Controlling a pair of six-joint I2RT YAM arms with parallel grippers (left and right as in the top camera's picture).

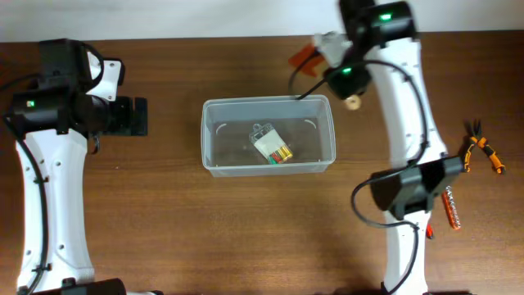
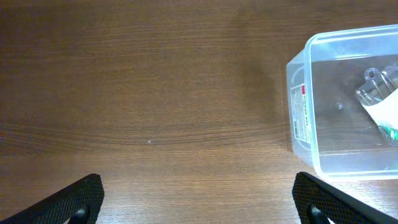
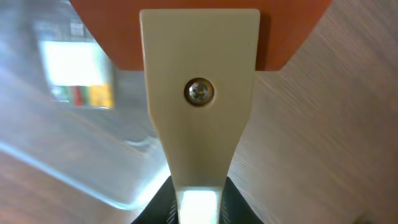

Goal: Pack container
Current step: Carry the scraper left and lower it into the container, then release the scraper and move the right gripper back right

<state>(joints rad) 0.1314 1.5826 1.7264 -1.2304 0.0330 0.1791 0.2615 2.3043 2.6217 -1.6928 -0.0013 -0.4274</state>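
The container [image 1: 268,102] is a clear plastic tub at the table's middle. A blister pack of batteries [image 1: 273,147] lies inside it. The tub's left end [image 2: 298,124] and the pack [image 2: 379,106] show in the left wrist view. My right gripper [image 1: 334,47] is shut on a scraper [image 1: 307,56] with a cream handle [image 3: 198,124] and an orange blade, held just beyond the tub's far right corner. The tub is a blur [image 3: 62,155] at the left of the right wrist view. My left gripper [image 1: 131,116] is open and empty, left of the tub [image 2: 199,205].
Orange-handled pliers [image 1: 485,152] lie at the right edge. A red-orange tool [image 1: 451,208] lies below them beside the right arm's base. The small tan round shape by the tub's far right corner is the end of the held scraper's handle.
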